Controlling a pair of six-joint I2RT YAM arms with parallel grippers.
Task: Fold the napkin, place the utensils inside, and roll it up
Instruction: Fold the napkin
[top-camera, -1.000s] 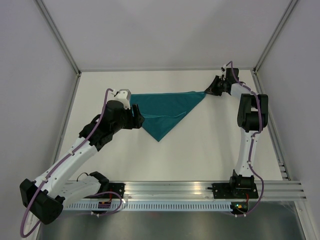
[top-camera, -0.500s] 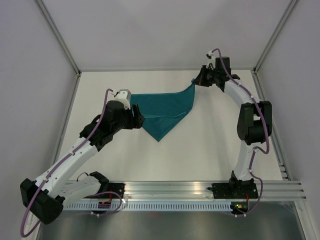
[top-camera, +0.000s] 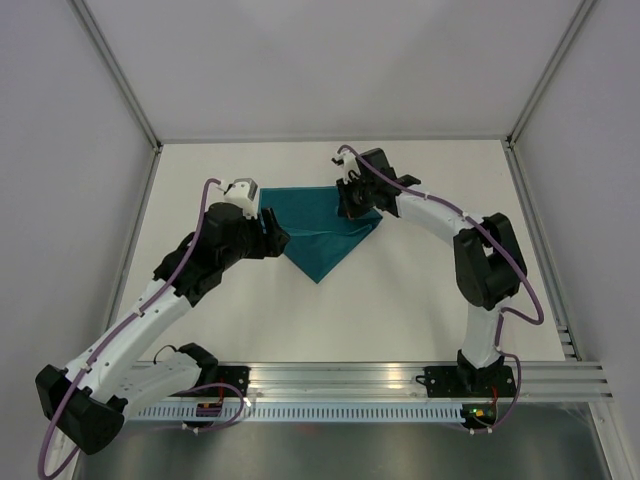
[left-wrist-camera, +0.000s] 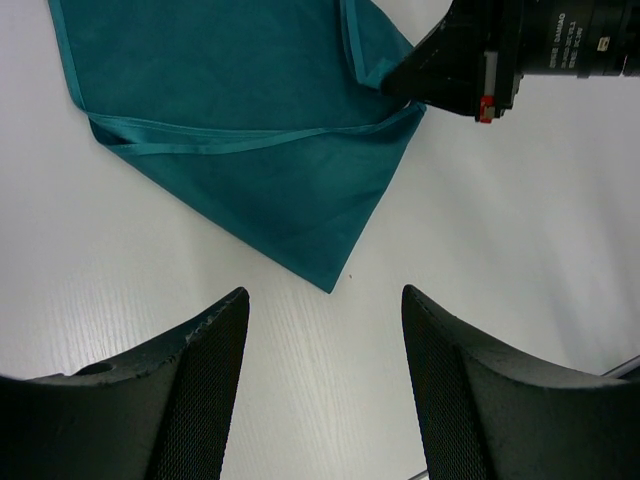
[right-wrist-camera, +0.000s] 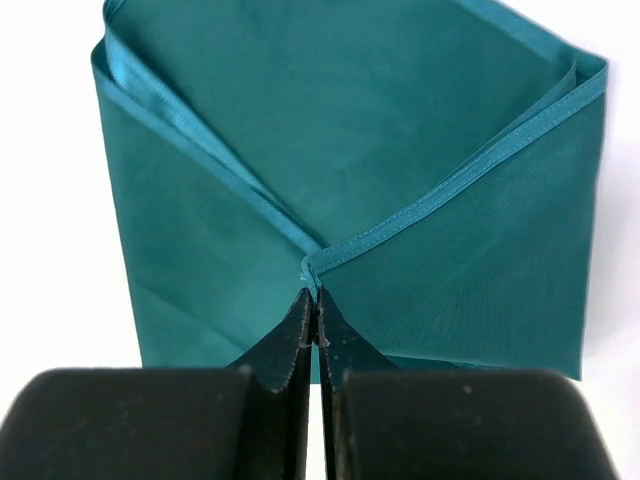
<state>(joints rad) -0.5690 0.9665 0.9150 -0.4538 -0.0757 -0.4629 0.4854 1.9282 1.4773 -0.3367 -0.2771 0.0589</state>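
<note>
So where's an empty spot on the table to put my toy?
Bare table between the napkin's near tip and the metal rail, and in the far right corner. It is crowded around the napkin, where the left arm and right arm reach in.

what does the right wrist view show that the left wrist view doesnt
Only the right wrist view: the right pincer shut on a hemmed corner of the teal napkin, seen close up. Only the left wrist view: the left pincer open over the white table, the napkin's pointed near corner, and the right pincer seen from outside. Both: the folded napkin lying on the table.
</note>
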